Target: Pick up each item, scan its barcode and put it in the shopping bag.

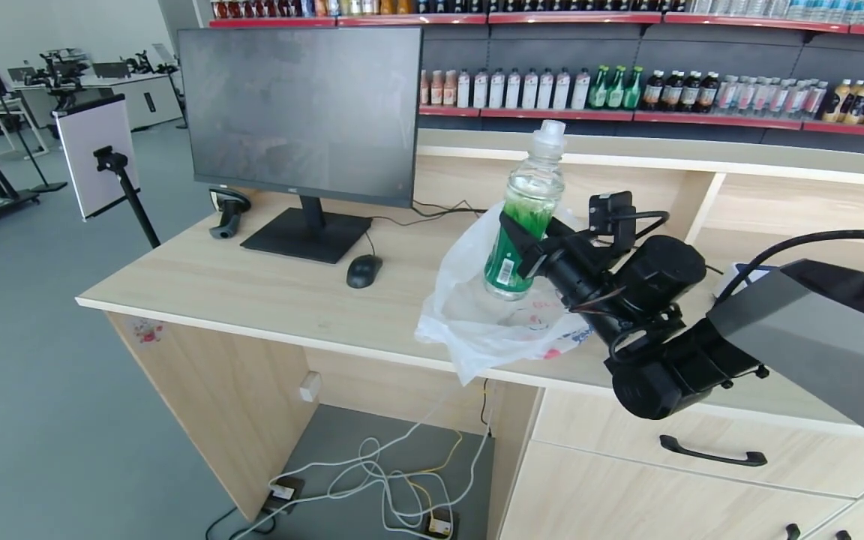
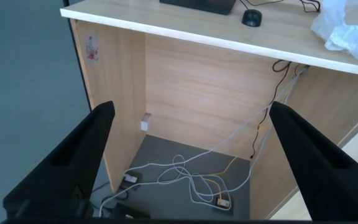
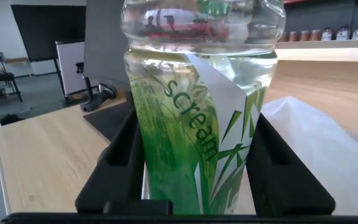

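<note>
My right gripper point(image 1: 516, 238) is shut on a clear bottle with a green label point(image 1: 523, 217), holding it nearly upright just above the white plastic shopping bag point(image 1: 477, 315) on the wooden counter. The bottle's barcode faces the front. In the right wrist view the bottle point(image 3: 197, 118) sits clamped between the two black fingers point(image 3: 120, 155). A handheld barcode scanner point(image 1: 228, 212) stands on the counter to the left of the monitor. My left gripper point(image 2: 188, 162) hangs open at about counter height, facing the space under the desk.
A black monitor point(image 1: 301, 112) and a mouse point(image 1: 364, 270) sit on the counter point(image 1: 252, 289). Cables point(image 2: 191, 180) lie on the floor under the desk. Drawers point(image 1: 709, 454) are below at the right. Shelves of drinks point(image 1: 627, 86) line the back wall.
</note>
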Controlling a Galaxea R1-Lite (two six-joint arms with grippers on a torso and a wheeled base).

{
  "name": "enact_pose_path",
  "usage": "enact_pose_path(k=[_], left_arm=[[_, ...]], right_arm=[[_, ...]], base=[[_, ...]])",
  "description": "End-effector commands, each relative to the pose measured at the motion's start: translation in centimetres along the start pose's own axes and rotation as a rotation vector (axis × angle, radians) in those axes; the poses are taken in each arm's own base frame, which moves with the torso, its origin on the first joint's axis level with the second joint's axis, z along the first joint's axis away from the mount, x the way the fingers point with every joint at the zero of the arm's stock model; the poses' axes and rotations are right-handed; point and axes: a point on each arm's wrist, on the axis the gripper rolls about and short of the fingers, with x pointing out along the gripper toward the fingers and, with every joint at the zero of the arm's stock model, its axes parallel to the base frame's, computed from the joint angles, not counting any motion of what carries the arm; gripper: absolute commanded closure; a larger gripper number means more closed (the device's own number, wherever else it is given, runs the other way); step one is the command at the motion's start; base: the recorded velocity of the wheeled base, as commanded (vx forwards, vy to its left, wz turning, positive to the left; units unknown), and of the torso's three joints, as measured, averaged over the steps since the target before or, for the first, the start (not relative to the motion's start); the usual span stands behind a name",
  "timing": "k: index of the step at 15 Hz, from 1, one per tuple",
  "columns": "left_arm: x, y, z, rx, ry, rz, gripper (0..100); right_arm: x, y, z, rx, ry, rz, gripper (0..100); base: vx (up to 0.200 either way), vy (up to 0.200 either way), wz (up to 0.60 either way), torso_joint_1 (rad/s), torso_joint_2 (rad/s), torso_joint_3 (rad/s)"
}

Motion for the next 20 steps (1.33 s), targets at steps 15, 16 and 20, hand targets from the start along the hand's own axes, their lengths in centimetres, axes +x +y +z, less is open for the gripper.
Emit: enact_pose_path(k=[15, 16, 20], left_arm=[[0.0, 0.0, 0.0, 0.000, 0.002, 0.001, 0], [0.0, 0.0, 0.0, -0.002, 0.002, 0.001, 0], [0.0, 0.0, 0.0, -0.002, 0.003, 0.001, 0]], right_arm=[[-0.6, -0.2, -5.9, -0.005, 0.112, 0.032, 100], [-0.7, -0.3, -6.0, -0.004, 0.116, 0.030, 100], [-0.7, -0.2, -5.7, -0.023, 0.113, 0.031, 0]], base=[[0.000, 0.000, 0.00, 0.000, 0.00, 0.000], [0.000, 0.000, 0.00, 0.000, 0.00, 0.000], [0.000, 0.000, 0.00, 0.000, 0.00, 0.000]])
